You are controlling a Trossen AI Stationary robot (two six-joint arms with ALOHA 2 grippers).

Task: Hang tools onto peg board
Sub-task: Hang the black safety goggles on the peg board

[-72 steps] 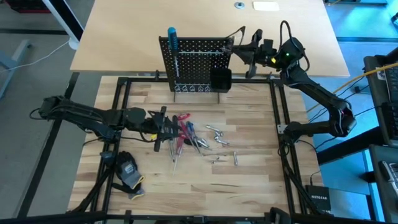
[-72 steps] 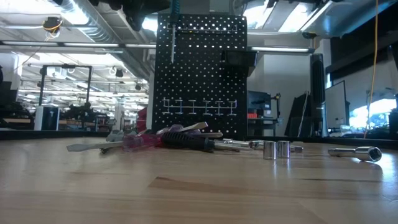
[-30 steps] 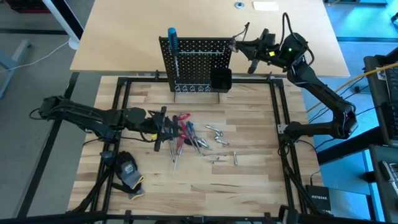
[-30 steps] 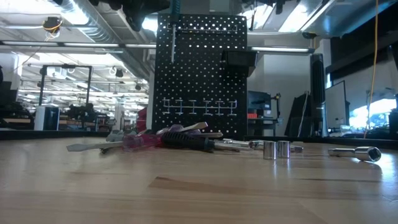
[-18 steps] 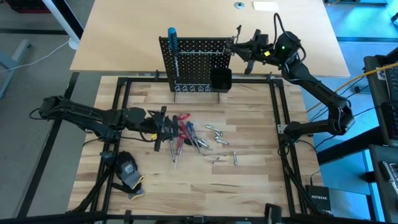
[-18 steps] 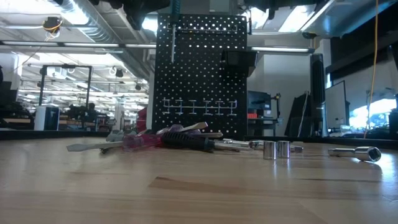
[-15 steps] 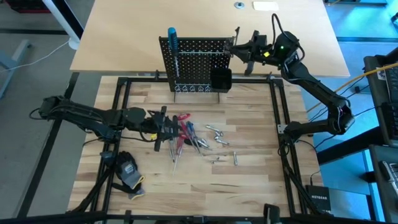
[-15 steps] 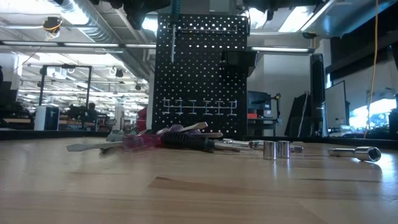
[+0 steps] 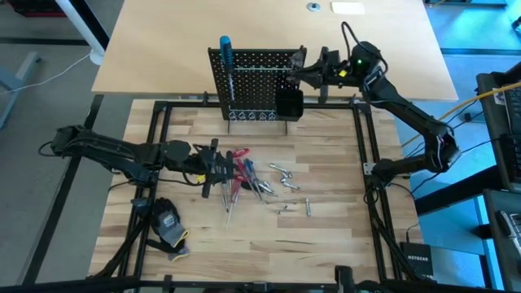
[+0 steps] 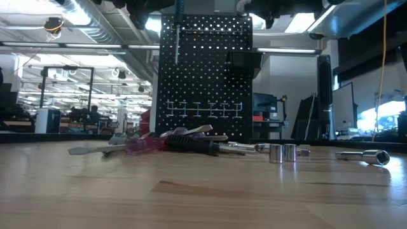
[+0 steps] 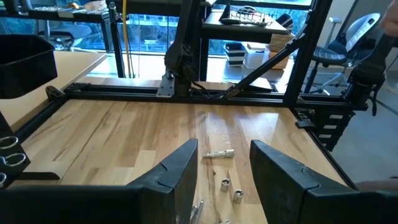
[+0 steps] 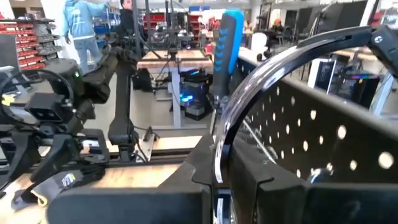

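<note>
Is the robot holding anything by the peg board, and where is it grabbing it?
Yes. The right gripper is shut on a curved shiny metal tool, pinching its lower end, at the peg board. The left gripper holds nothing.

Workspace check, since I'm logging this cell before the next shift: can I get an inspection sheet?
Surface: wooden table, bare at the front.
Job's things: peg board upright, blue-handled screwdriver hung; loose tools piled centre, silver bits beside.
Clutter: glove.
Grippers: left gripper open over the pile; right gripper shut on a silver curved tool at the board's top.
Cables: yellow cable.
Surroundings: person far behind.
</note>
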